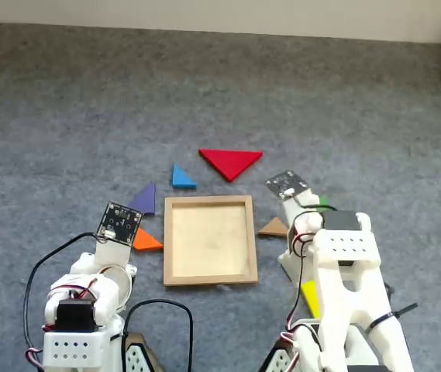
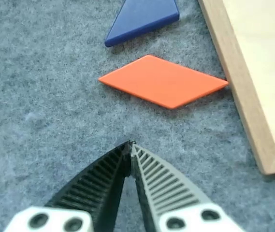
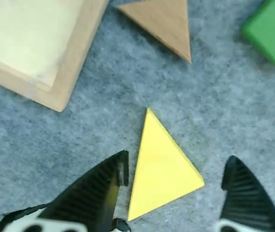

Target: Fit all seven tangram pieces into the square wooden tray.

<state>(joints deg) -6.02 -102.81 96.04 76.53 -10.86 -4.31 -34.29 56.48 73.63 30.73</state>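
Note:
The square wooden tray lies with nothing in it at the table's middle. Around it lie a red triangle, a light blue triangle, a dark blue piece, an orange parallelogram, a brown triangle, a green piece and a yellow triangle. My left gripper is shut, just short of the orange parallelogram beside the tray's edge. My right gripper stands open, its fingers on either side of the yellow triangle.
Grey carpet covers the table. The right arm's body partly hides the green and yellow pieces from above. The brown triangle and green piece lie just beyond the yellow one, by the tray corner.

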